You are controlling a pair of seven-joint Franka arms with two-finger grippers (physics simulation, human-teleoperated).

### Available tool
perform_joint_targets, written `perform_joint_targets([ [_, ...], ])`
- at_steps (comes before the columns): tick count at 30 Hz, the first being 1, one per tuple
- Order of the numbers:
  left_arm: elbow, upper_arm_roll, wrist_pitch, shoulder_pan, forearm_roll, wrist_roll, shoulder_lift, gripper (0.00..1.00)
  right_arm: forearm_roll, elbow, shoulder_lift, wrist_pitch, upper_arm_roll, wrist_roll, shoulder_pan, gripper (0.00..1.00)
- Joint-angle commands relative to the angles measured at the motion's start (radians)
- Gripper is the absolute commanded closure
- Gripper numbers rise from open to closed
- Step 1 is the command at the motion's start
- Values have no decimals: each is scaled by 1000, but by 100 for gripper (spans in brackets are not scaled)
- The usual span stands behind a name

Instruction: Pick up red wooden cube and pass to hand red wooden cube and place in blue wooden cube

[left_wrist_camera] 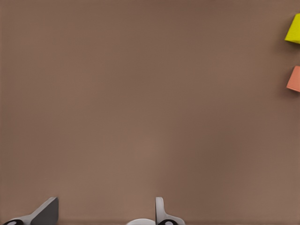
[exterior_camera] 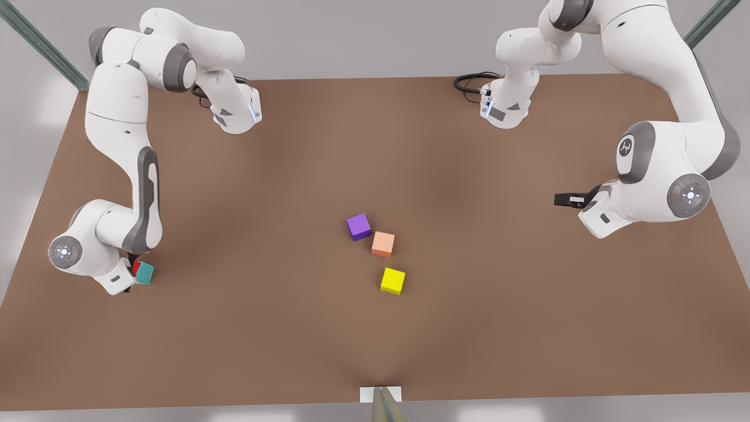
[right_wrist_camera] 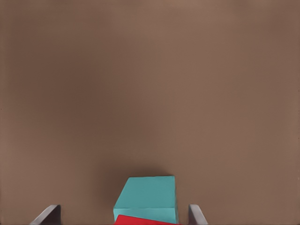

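Tabletop (exterior_camera: 293,328) (plain brown) bears red wooden cube (exterior_camera: 136,268) against blue wooden cube (exterior_camera: 145,273).

A broad, flat brown tabletop (exterior_camera: 281,328) with a matte, evenly coloured surface spans nearly the whole front view, narrowing toward its far edge. Soft darker patches of shade lie across its middle, and light falls diffusely with no hard-edged shadows. Behind the far edge stands a plain pale grey wall (exterior_camera: 363,35). Two slanted grey-green metal struts cross the upper corners, one at the front view's left (exterior_camera: 41,44) and one at the front view's right (exterior_camera: 709,20). Beside the table's side and near edges runs a light grey floor (exterior_camera: 17,146) with faint brighter patches. At the near edge sits a small white bracket (exterior_camera: 381,394) with a tapering grey-tan post (exterior_camera: 387,410).
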Motion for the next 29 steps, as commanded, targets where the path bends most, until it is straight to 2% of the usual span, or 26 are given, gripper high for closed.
perform_joint_targets([
  [1, 0, 0, 0, 0, 0, -27, 0, 0, 79, 36, -17, -136, -2, 160, 52, 0],
  [2, 0, 0, 0, 0, 0, -27, 0, 0, 122, 99, -9, -201, 0, 316, 78, 0],
  [3, 0, 0, 0, 0, 0, -27, 0, 0, 182, 220, 0, -362, 0, 625, 142, 0],
  [4, 0, 0, 0, 0, 0, -27, 0, 0, 294, 340, 22, -580, 3, 1076, 165, 0],
  [5, 0, 0, 0, 0, 0, -27, 0, 0, 325, 427, 13, -713, 1, 1389, 173, 0],
  [6, 0, 0, 0, 0, 0, -27, 0, 0, 285, 475, -64, -788, -6, 1565, 204, 0],
  [8, 0, 0, -1, 0, 0, -27, 0, 0, 141, 452, -208, -798, -2, 1575, 224, 0],
  [9, 0, 0, -1, 0, 0, -29, 0, 0, 74, 447, -233, -793, -2, 1570, 225, 0],
  [10, 0, 0, -3, -2, 0, -29, 0, 0, 24, 372, -291, -758, -6, 1600, 274, 0],
  [11, 0, 0, -7, -2, 0, -29, -1, 0, -2, 360, -328, -744, 0, 1731, 287, 0],
  [13, 0, 0, -9, -2, 0, -29, -1, 0, -20, 358, -342, -750, 0, 1729, 287, 0],
  [16, 0, 0, -21, 2, -1, -29, -1, 0, -62, 253, -412, -690, 3, 1654, 285, 0],
  [19, 0, -2, -24, -3, 0, -30, -1, 0, -62, 286, -408, -695, -2, 1637, 277, 0],
  [20, 0, -2, -24, -5, 0, -30, -1, 0, -71, 245, -455, -671, 112, 1642, 163, 0],
  [21, 0, -2, -24, -6, 0, -30, -1, 0, -83, 240, -466, -666, 435, 1642, -149, 0],
  [29, 0, -3, -30, -8, 0, -48, -3, 0, -118, 256, -443, -660, 446, 1648, -140, 0],
])
